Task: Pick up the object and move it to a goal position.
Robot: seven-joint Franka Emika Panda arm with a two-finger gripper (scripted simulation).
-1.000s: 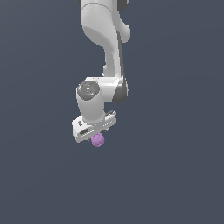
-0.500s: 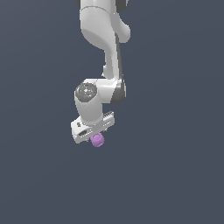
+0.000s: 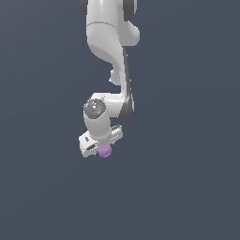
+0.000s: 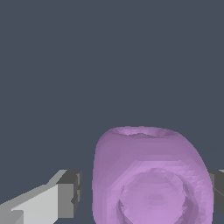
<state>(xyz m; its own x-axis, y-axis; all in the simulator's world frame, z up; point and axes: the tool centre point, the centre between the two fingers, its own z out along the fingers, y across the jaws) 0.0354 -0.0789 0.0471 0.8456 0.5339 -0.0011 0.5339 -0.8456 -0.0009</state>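
The object (image 3: 105, 151) is a small light-purple rounded lump sitting just under the white hand of the arm, between the fingers of my gripper (image 3: 103, 148). In the wrist view the object (image 4: 148, 175) looms large, with a round dimple on its near face. One grey finger pad (image 4: 72, 194) stands beside it and the other pad (image 4: 217, 192) sits at its opposite flank. My gripper (image 4: 144, 194) is open around the object. Most of both fingers is hidden by the picture's edge.
A plain dark blue-grey background (image 3: 187, 140) fills both views. The white arm (image 3: 110, 42) reaches down from above in the exterior view. No other objects or edges show.
The wrist has shifted slightly in pose. The object stays between the fingers at almost the same spot in the exterior view.
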